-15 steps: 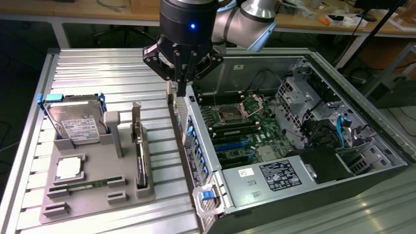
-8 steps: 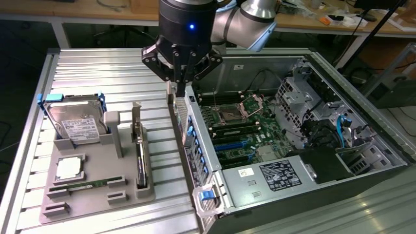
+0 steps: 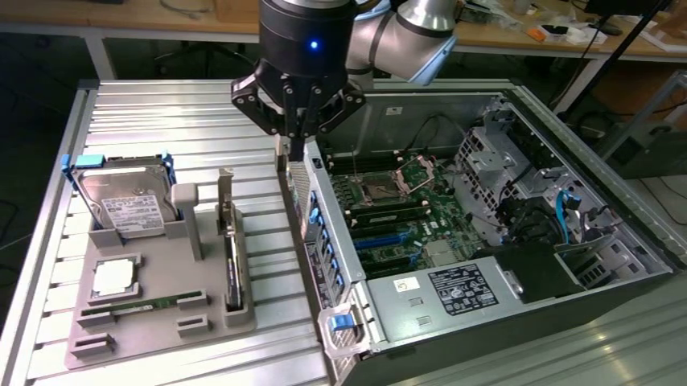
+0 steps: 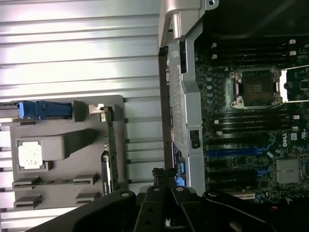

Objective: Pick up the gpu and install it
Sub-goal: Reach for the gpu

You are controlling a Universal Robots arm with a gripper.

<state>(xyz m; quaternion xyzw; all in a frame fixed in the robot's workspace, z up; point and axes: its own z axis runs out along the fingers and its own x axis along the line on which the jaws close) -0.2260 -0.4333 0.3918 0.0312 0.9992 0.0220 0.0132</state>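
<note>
Grey moulded tray [image 3: 161, 326] sits on the ribbed metal worktop [image 3: 161, 112], beside the open computer case [image 3: 304, 201]. The gpu [image 3: 230, 257] stands on its long edge in the slot along the tray's edge nearest the case, with its silvery bracket upright at the far end. In the wrist view the gpu [image 4: 109, 150] reads as a thin line, seated and untouched. The hard drive [image 3: 127, 201], the processor [image 3: 115, 277] and the memory stick [image 3: 134, 305] occupy the tray's other seats.

The gripper [image 3: 298, 135] hangs above the case's rear wall, between the tray and the motherboard [image 3: 397, 217] and well apart from the gpu. Its fingers are closed together, and nothing can be seen held between them. In the wrist view the gripper [image 4: 163, 175] is off to the right of the card.

Judgement: the step in hand is the pick, not yet made — nothing has been lifted or installed. A grasp from this position calls for three things:
- the fingers must part;
- the gripper must travel sideways over the tray's slot;
- it must descend squarely onto the card's upper edge, clear of the bracket.

The blue expansion slots [image 3: 381, 239] on the motherboard look unoccupied — the probable seat for the card.
</note>
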